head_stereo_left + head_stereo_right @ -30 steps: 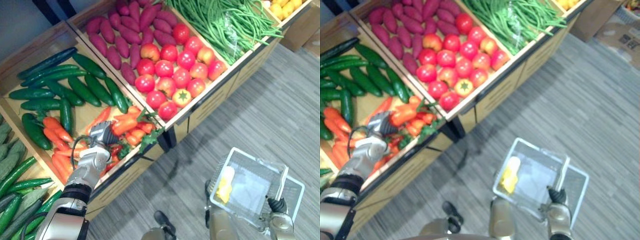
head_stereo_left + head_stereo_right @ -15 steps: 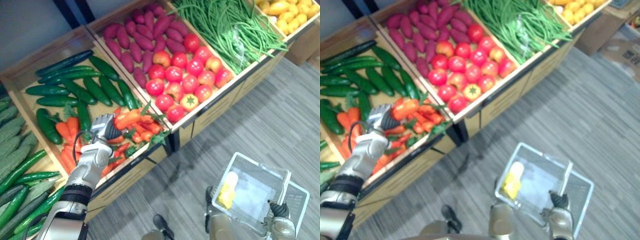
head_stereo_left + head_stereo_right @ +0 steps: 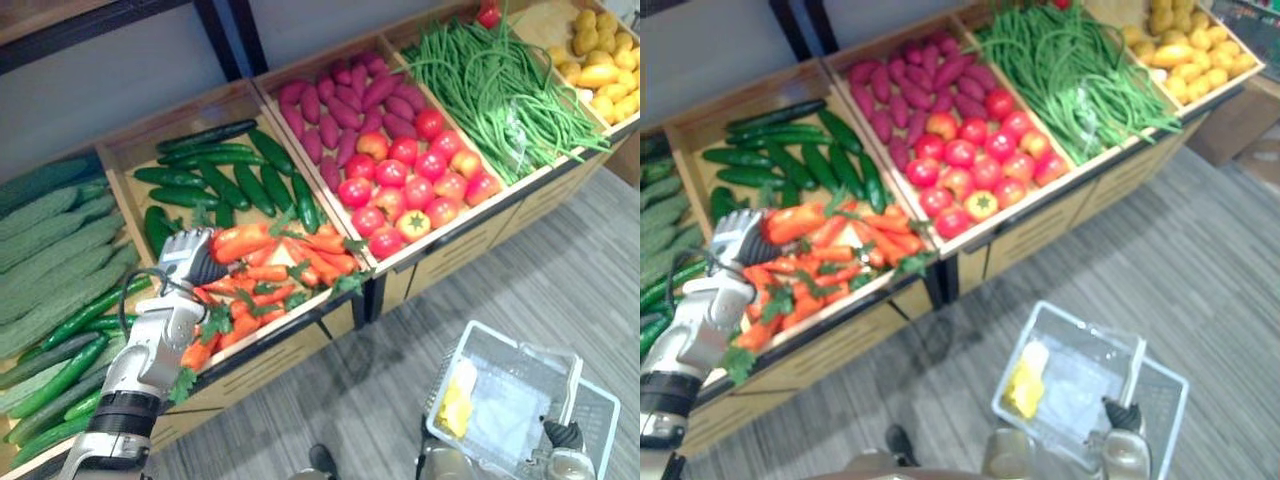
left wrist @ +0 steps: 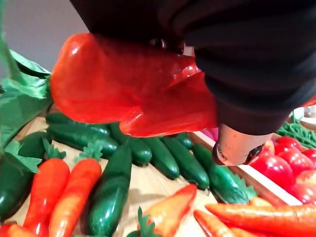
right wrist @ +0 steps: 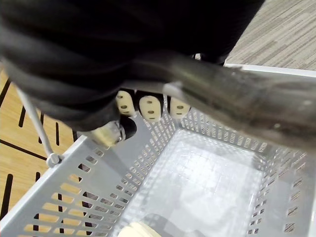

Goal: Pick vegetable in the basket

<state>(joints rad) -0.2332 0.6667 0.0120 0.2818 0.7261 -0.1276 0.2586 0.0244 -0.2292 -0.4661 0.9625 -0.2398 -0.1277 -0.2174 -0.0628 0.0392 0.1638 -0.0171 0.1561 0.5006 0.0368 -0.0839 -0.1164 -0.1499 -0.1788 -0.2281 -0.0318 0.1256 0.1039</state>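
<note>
Carrot in hand, basket parked off to the side

Left hand (image 3: 188,258) is clamped round a glossy red-orange carrot (image 3: 240,242), fingers curled over it, holding it just above the carrots (image 3: 262,292) under the palm, with cucumbers (image 3: 215,170) a bit past the fingertips. My guess is it's held clear so nothing else in the crate gets dragged along. Right hand (image 3: 1124,430) is wrapped tight round the handle (image 5: 237,94) of the white mesh basket (image 3: 500,333), well apart from the carrot, mouth facing up, presumably ready for the drop. Some yellow item (image 3: 452,402) lies inside. The carrot looks smooth, shiny and a bit lumpy. Probably plastic, so it could be slippery in the grip.
</note>
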